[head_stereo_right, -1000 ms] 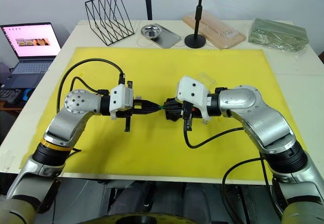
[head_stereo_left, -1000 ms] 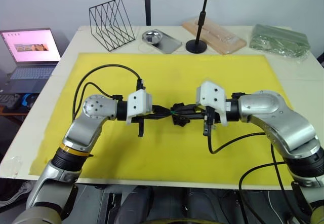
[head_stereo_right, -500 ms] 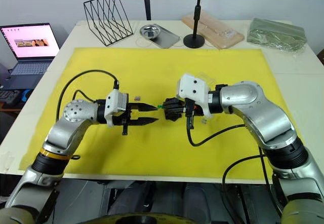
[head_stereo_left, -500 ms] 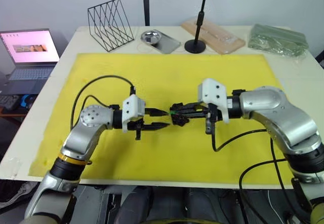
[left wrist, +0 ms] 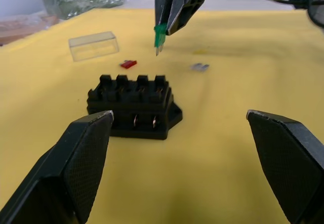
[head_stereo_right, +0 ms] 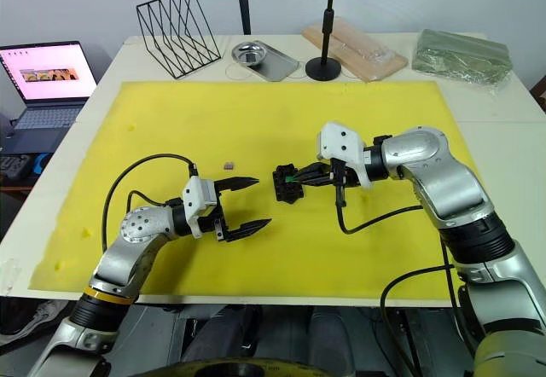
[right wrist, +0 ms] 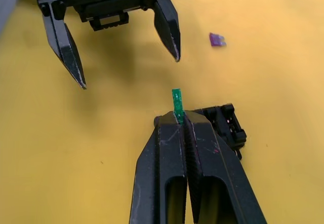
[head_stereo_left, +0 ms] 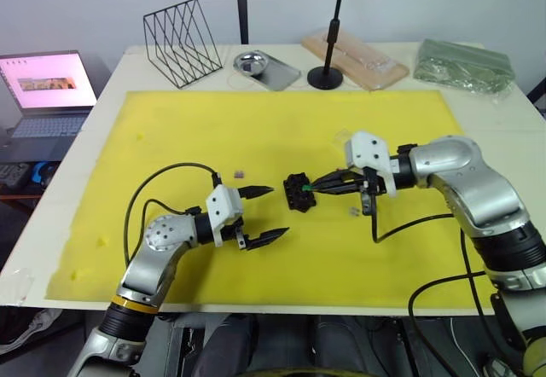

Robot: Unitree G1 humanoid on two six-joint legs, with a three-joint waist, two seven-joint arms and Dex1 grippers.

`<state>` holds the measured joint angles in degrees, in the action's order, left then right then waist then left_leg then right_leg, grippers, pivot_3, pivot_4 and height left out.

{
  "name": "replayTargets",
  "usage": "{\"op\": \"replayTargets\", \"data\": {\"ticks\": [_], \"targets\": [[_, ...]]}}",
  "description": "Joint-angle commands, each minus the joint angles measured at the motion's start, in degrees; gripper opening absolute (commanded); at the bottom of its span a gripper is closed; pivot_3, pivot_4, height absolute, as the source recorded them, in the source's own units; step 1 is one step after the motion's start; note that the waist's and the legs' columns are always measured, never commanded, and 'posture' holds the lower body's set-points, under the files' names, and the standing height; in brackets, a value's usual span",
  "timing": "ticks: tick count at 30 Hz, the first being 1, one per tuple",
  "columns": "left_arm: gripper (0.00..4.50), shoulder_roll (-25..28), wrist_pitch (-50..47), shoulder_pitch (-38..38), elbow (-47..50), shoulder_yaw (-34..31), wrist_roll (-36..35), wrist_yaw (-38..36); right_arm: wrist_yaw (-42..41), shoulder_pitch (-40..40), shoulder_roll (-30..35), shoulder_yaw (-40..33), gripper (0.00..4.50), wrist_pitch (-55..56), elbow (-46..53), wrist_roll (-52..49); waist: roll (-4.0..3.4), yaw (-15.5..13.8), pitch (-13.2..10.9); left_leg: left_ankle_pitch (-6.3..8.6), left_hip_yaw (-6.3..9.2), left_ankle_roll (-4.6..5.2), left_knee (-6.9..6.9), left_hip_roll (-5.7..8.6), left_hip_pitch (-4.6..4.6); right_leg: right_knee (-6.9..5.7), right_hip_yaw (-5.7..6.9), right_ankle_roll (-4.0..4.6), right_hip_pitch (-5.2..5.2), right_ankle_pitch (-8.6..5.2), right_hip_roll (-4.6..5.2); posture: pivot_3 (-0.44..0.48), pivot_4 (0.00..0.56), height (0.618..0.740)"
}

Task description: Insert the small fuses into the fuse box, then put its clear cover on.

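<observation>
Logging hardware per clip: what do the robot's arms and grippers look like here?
Both arms are silver metal with rounded joint housings, and black cables loop outside them. Each wrist carries a white angular block. The left gripper and right gripper each have two black tapered fingers with textured inner pads.

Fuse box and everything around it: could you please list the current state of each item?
Fuse box: upright on the mat, uncovered.
Green fuse: pinched in the right gripper, above the box.
Red fuse: loose on the mat.
Grey fuse: loose on the mat.
Clear cover: off, lying on the mat.
Left gripper: open, empty.
</observation>
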<state>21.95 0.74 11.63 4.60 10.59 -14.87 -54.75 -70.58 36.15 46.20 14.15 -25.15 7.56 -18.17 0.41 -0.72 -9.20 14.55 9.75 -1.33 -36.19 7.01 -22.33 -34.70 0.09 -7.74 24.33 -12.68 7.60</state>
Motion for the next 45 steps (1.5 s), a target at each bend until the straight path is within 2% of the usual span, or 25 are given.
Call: {"op": "replayTargets", "data": {"ticks": [1,17,43,45], "targets": [[4.49,-2.50,3.79,0.25,-2.27,1.30,2.10,2.21,-0.68,1.60,-1.06,0.32,0.00,1.91,-0.44,1.43,-0.04,0.00,0.02,0.00,0.00,0.00,0.00,0.00,0.00,-0.01,0.00,0.00,0.00,0.00,0.01,0.000,0.150,0.740],[4.49,-5.28,6.33,2.92,-6.59,2.36,3.76,3.54,-1.84,1.24,-3.15,1.40,0.00,4.52,-3.82,5.42,-0.04,0.02,0.03,-0.01,-0.01,-0.03,-0.08,0.03,0.04,-0.25,-0.01,0.01,0.02,0.00,0.03,0.000,0.150,0.740],[4.49,-5.09,2.11,3.19,-2.64,2.43,3.05,4.23,-3.45,2.27,-4.83,2.15,0.00,9.54,-9.48,10.20,-0.04,0.00,0.04,-0.03,0.00,-0.06,-0.10,0.04,0.06,-0.32,-0.03,0.01,0.03,0.00,0.02,0.000,0.150,0.740],[4.50,-5.04,1.70,3.27,-2.31,2.33,3.02,4.27,-3.07,2.38,-5.28,1.57,0.50,9.71,-9.41,9.80,-0.04,0.00,0.04,-0.03,0.00,-0.06,-0.10,0.04,0.06,-0.32,-0.03,0.01,0.03,0.00,0.03,0.000,0.150,0.740]]}}
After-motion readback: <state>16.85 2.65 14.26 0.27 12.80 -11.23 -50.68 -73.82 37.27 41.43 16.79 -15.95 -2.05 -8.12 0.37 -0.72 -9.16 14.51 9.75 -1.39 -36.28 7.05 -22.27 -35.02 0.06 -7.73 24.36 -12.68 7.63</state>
